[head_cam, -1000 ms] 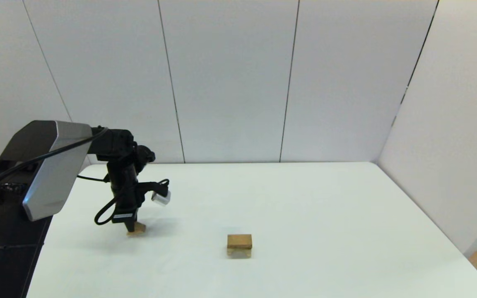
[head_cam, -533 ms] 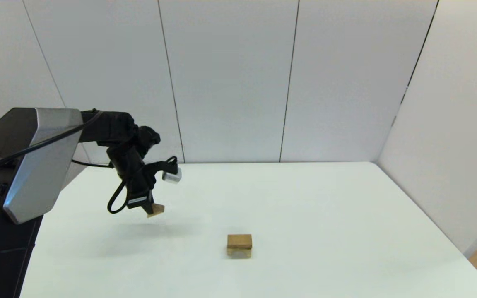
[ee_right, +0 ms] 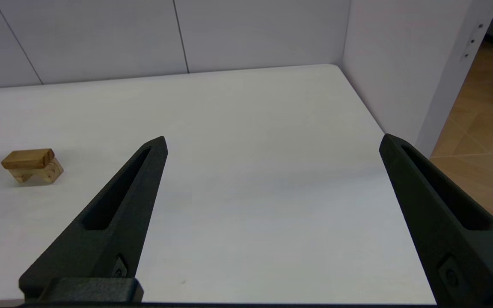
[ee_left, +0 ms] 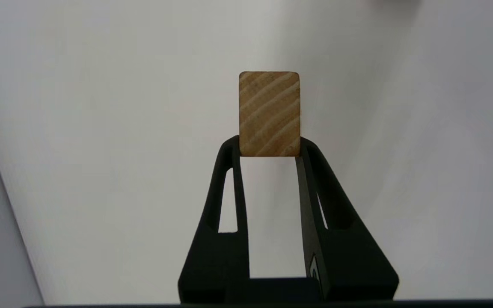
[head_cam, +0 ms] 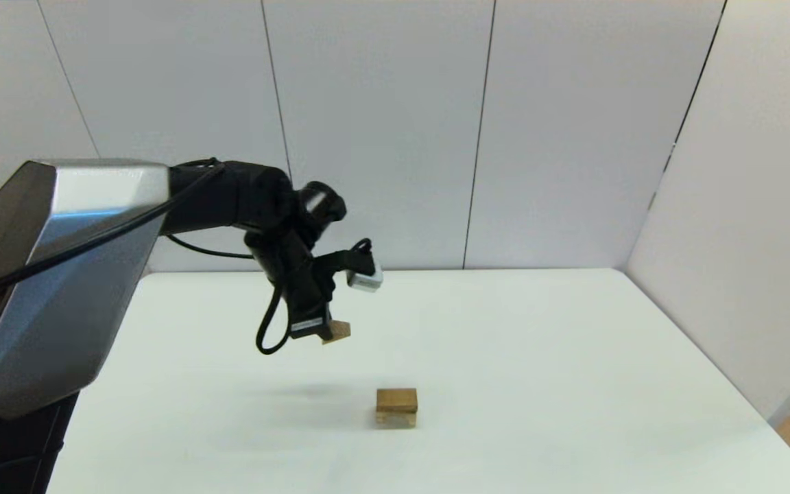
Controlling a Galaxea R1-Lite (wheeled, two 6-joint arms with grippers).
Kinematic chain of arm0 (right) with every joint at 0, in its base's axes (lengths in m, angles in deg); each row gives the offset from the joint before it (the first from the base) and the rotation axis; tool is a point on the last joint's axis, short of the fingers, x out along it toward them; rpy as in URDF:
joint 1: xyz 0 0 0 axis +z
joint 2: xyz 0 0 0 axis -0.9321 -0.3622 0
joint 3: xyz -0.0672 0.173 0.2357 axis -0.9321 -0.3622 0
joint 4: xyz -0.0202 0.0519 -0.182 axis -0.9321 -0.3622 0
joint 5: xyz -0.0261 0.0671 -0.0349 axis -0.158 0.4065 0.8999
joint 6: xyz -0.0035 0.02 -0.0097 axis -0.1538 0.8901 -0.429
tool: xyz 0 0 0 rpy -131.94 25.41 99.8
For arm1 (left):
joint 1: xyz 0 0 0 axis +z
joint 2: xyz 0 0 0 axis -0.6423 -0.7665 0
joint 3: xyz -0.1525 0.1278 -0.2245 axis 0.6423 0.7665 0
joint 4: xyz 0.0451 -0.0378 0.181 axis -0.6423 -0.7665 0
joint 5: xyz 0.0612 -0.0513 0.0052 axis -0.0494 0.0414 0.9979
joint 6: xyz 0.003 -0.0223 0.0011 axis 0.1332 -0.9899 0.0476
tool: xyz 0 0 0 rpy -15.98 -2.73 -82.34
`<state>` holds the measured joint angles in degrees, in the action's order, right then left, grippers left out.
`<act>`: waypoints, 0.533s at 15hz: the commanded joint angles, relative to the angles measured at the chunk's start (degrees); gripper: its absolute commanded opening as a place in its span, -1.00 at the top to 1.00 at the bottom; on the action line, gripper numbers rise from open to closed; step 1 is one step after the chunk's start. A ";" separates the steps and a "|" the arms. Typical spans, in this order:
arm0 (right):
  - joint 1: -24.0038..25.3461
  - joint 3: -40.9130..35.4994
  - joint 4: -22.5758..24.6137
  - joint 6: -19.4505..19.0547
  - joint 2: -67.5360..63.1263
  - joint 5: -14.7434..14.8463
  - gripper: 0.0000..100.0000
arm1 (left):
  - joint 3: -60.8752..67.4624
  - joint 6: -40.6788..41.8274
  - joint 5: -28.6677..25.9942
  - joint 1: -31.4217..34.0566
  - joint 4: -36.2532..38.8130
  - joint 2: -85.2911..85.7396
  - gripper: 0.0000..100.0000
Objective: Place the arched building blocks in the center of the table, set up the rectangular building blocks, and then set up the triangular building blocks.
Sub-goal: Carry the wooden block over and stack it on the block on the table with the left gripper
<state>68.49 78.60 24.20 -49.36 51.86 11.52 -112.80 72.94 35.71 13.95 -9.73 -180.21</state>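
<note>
White bench (head_cam: 539, 357), pale panelled walls behind; near its middle, arched block (head_cam: 396, 418) standing hollow side down, dark flat rectangular slab (head_cam: 396, 399) lying on top of it; same stack in the right wrist view, arched block (ee_right: 37, 173), slab (ee_right: 27, 158); left claw (head_cam: 326, 334) raised above the bench, behind and left of the stack, clenched on the small triangular wedge (ee_left: 269, 113), clear of the surface; right claw (ee_right: 272, 143) spread wide, holding nothing, over the bench's right part.

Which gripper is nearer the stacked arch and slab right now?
Left. The left gripper, holding the triangular block, hangs above-left of the stack; the right gripper sits open, farther off.
</note>
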 commanded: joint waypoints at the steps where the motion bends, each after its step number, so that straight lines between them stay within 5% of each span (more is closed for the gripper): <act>1: -0.08 0.00 0.00 0.03 -0.07 0.02 -1.00 | -0.04 -2.61 0.10 -8.88 1.94 -0.70 1.00; 8: 0.00 -0.09 0.00 0.03 -0.07 -0.06 -1.00 | -0.04 -2.35 0.28 -15.29 2.56 -2.89 1.00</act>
<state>68.49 78.60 24.20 -49.34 51.86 11.50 -112.85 70.37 35.93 -0.52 -6.76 -182.19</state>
